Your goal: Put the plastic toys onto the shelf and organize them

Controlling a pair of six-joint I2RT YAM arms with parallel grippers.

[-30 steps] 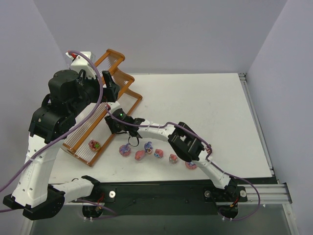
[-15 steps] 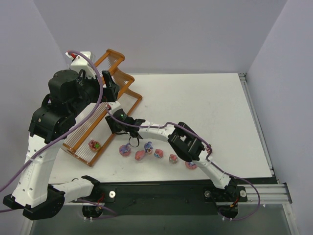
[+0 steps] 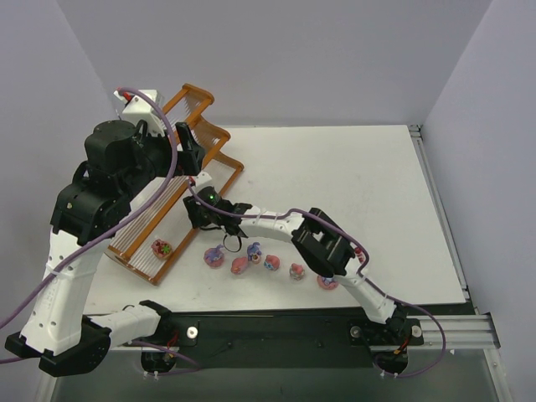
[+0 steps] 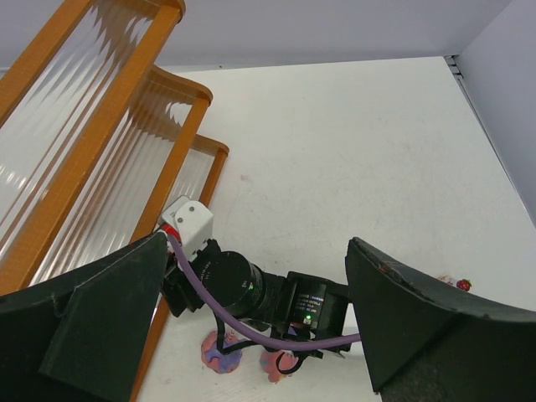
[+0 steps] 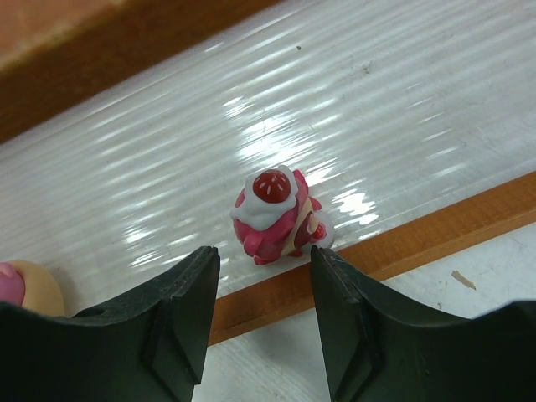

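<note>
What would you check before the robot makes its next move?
1. Right gripper open, not gripping the cherry-topped toy: ok.
2. That toy upright on the shelf, lowest tier: ok.
3. Left gripper open and empty: ok.
4. Several loose toys on the table, all unobstructed from above: not ok.
5. Clearance between left arm and right arm above the shelf: cannot tell.

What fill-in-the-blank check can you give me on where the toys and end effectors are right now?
1. The right end effector is ___, framing a red-topped toy.
2. That toy stands on the ___, behind its orange front rail.
3. The left end effector holds ___.
4. Several other toys lie on the ___.
Missing: open; shelf; nothing; table.
</note>
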